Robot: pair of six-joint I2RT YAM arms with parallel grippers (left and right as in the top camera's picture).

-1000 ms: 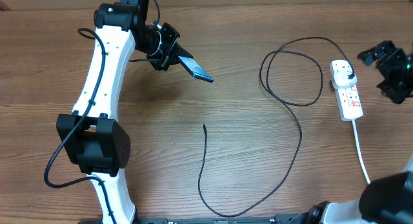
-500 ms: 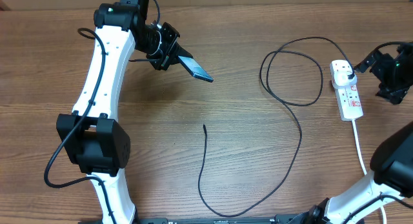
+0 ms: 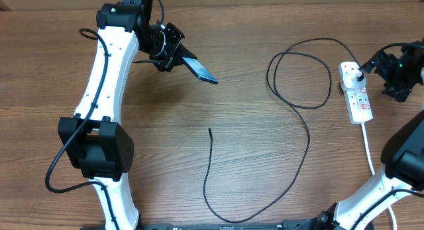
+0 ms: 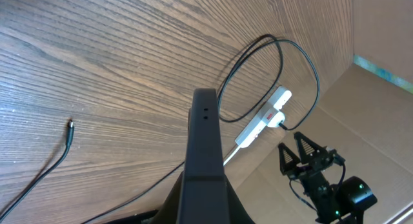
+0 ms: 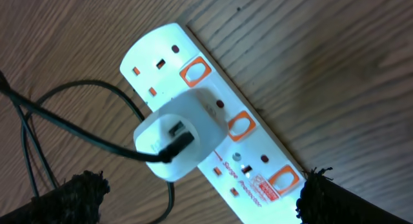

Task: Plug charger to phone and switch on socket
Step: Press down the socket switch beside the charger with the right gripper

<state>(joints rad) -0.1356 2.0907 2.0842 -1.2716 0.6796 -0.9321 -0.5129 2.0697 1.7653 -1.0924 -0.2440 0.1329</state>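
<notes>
The phone [image 3: 202, 70] is not lying on the counter [image 3: 265, 170]; it is held in the air over the far-left part, tilted, with its free end pointing to the middle. The left gripper [image 3: 182, 57] is closed on one end of it, and in the left wrist view only the dark edge of the phone [image 4: 205, 140] is seen, rising from between the fingers. The charger [image 3: 308, 140] lies on the wood. Its small connector [image 3: 210, 130] rests free near the middle of the counter, well apart from the phone. From there the cable runs to the near edge, bends back up on the right side and makes a large loop before it reaches the socket [image 3: 361, 105]. The socket lies close to the right edge, toward the far-right corner, with its long side running from far to near. A white adapter block [image 5: 181, 137] sits in its middle outlet, and the black cable goes into this block. A white cord [image 3: 368, 150] leaves the socket toward the near edge. The right gripper [image 3: 379, 76] is just beside the far end of the socket, spread wide and holding nothing; in the right wrist view its fingertips [image 5: 84, 195] stand on both sides of the strip. Whether they touch it I cannot tell.
</notes>
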